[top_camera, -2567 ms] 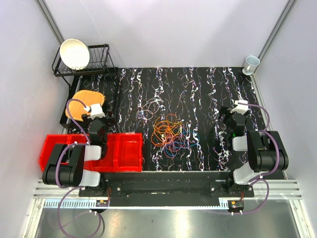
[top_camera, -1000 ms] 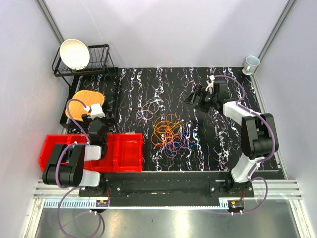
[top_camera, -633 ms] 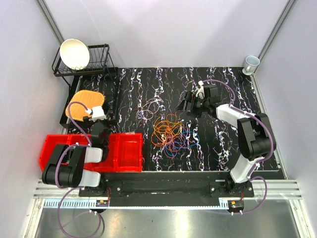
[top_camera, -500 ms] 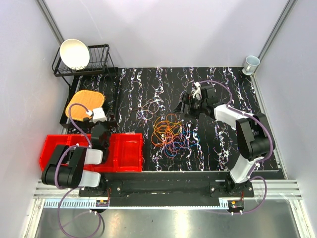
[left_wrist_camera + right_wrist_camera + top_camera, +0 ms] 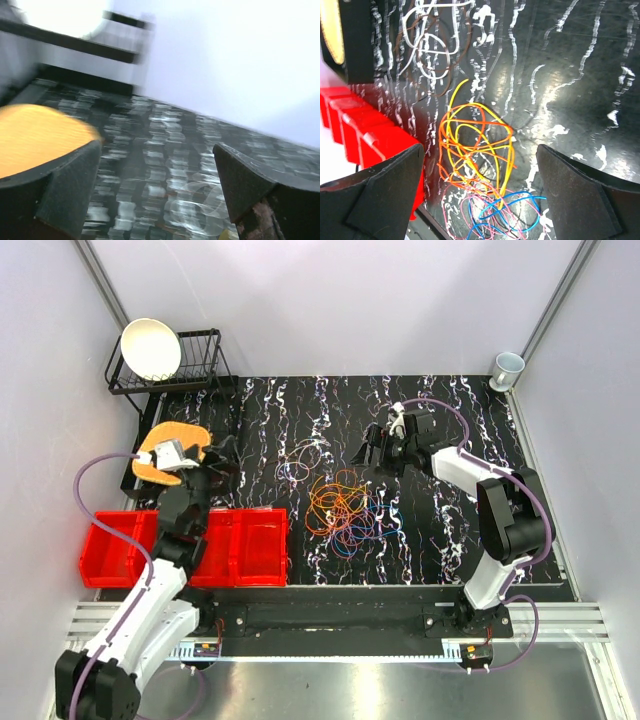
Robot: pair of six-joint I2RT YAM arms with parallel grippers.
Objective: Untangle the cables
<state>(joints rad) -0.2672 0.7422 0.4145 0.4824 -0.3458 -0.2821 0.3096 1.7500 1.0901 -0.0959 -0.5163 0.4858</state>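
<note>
Left pincer [image 5: 224, 461] advanced; it and right pincer [image 5: 371, 457] gape wide, empty; cables [image 5: 343, 510] tangled.

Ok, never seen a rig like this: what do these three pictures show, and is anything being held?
Two robot arms stand side by side, each ending in a two-fingered hand. The wide picture looks down from above: the left hand is beyond the red bins, the right hand is just beyond the cables. The other two pictures come from wrist cameras; the dark wedges in their lower corners are each hand's own fingers. The cables, orange, yellow, pink and blue, lie tangled on the black mat, with a paler loop apart. A dish rack and a mug stand at the far corners. Both hands are open and hold nothing.
</note>
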